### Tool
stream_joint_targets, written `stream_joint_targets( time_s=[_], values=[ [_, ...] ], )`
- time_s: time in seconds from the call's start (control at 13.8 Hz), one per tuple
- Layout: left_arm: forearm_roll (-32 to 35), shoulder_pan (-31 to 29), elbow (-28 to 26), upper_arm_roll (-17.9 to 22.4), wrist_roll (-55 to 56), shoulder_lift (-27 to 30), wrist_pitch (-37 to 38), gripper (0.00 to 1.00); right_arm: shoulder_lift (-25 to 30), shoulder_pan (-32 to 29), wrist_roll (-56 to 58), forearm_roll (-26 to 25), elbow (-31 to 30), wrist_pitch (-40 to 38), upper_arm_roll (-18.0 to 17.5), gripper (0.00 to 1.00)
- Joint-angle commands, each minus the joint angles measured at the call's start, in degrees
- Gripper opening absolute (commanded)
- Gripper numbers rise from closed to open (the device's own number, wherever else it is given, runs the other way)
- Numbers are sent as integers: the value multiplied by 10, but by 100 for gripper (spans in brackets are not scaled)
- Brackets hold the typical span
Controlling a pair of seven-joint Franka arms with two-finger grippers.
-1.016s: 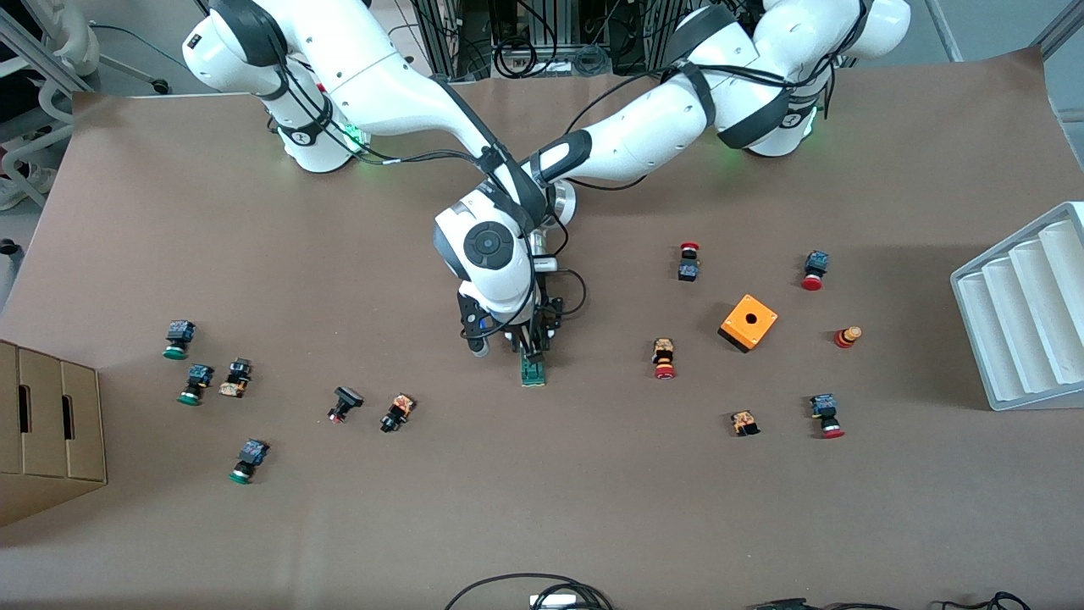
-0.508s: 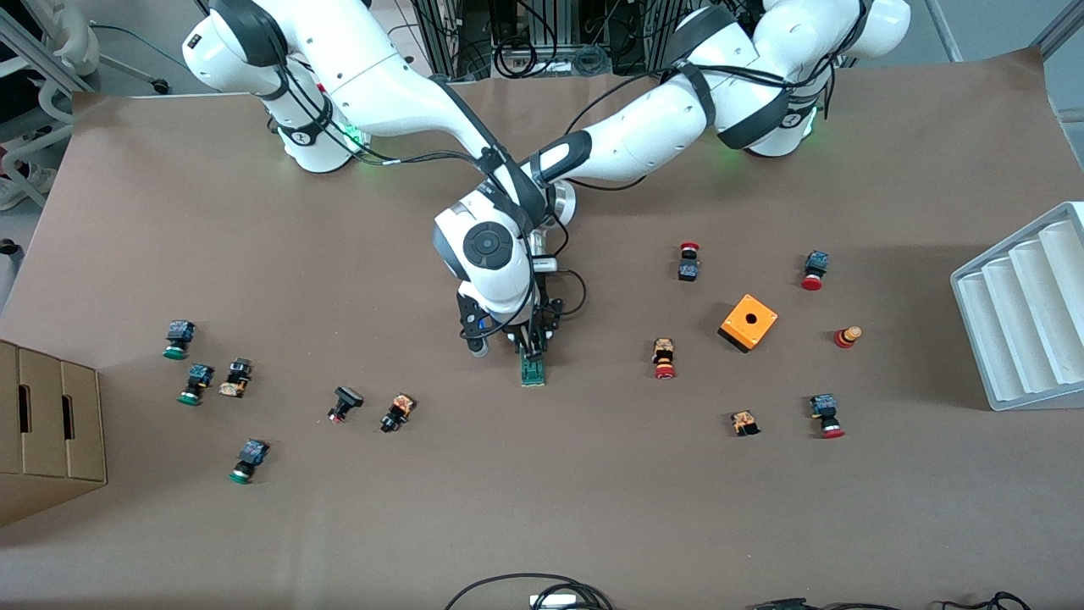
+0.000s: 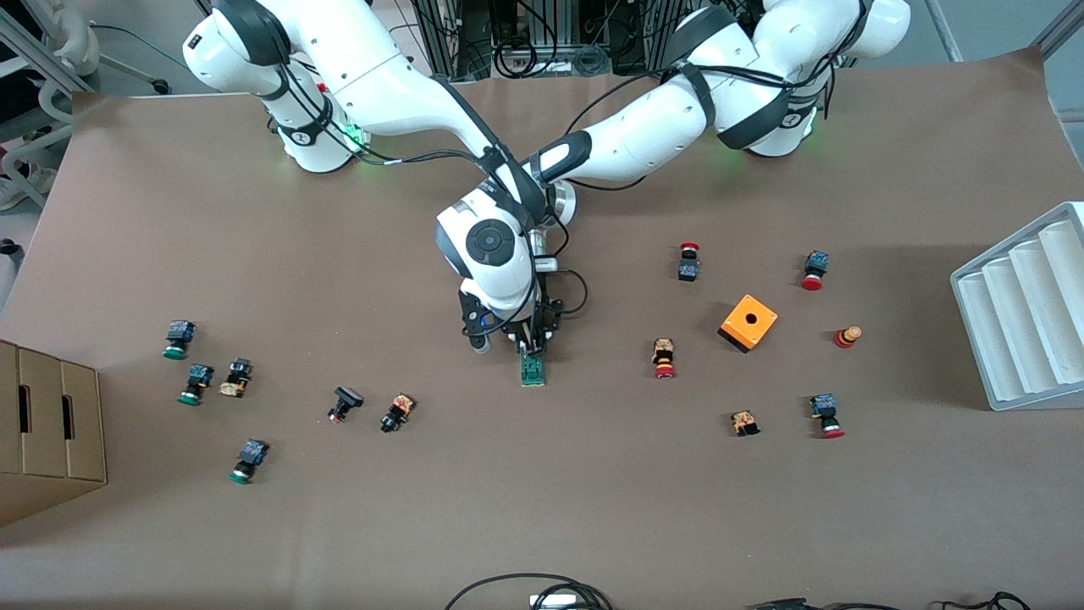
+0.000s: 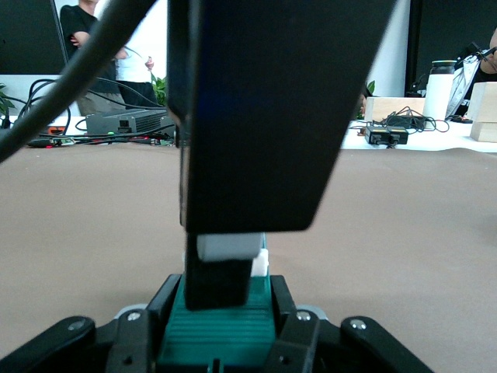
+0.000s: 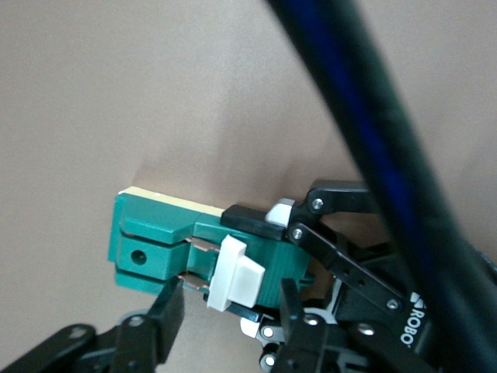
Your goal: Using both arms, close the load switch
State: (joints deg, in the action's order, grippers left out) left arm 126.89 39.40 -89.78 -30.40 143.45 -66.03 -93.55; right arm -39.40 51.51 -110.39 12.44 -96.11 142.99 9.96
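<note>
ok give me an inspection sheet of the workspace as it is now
surface: brown table, flat.
job's things: green load switch mid-table, white block showing.
clutter: push buttons scattered toward both ends; orange box; cardboard box; white rack.
grippers: left gripper shut on load switch; right gripper over it, jaws either side of the white block.
cables: black cable at table edge.
surroundings: people, benches in left wrist view.

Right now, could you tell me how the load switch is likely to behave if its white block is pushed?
The load switch looks like rigid moulded plastic, so it should not flex. It lies flat on the table, so tipping or rolling seems unlikely. Being small, it might skid, though the left gripper clamping its end probably steadies it.
</note>
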Motion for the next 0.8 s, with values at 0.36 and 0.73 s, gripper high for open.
stream_joint_targets(
  time_s=[0.36,0.73],
  values=[
    [13,2,17,-1,-3,-14,4,48,3,3,-15,-15,-8,21,4,42],
    [13,2,17,-1,-3,-14,4,48,4,2,-13,-15,-8,21,4,38]
  ],
)
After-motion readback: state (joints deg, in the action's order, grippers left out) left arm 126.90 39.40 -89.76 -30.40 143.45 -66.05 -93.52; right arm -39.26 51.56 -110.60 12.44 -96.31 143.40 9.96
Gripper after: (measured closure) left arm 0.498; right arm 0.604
